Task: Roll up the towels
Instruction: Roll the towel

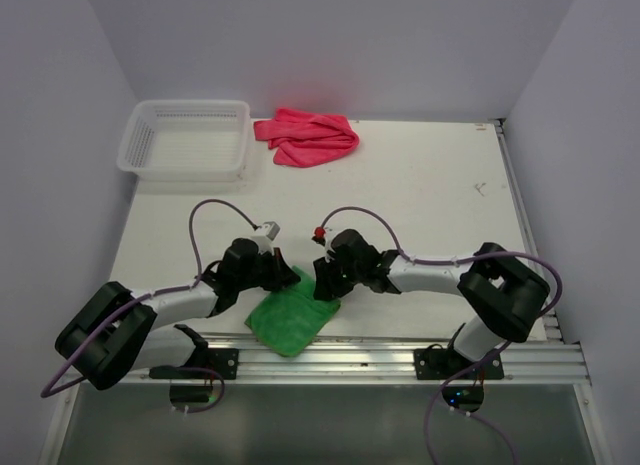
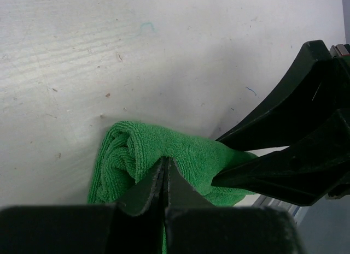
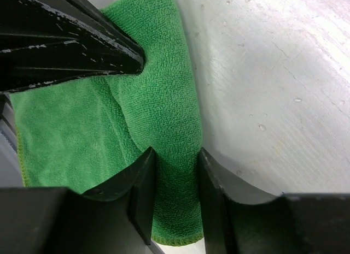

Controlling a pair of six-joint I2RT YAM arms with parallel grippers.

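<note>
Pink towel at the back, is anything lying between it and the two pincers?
Nothing visible: bare table separates the pink towel from the left pincer and right pincer at the green towel; the mesh basket stands aside.

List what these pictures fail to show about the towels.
Left wrist view: whether the shut left pincer pinches the green towel; tips buried in fleece.
Top view: the towel's rolled edge, hidden under left pincer and right pincer.
Right wrist view: the towel's far end, behind the left pincer, cut by the top edge.
Top view: pink towel's folds, too small.
</note>
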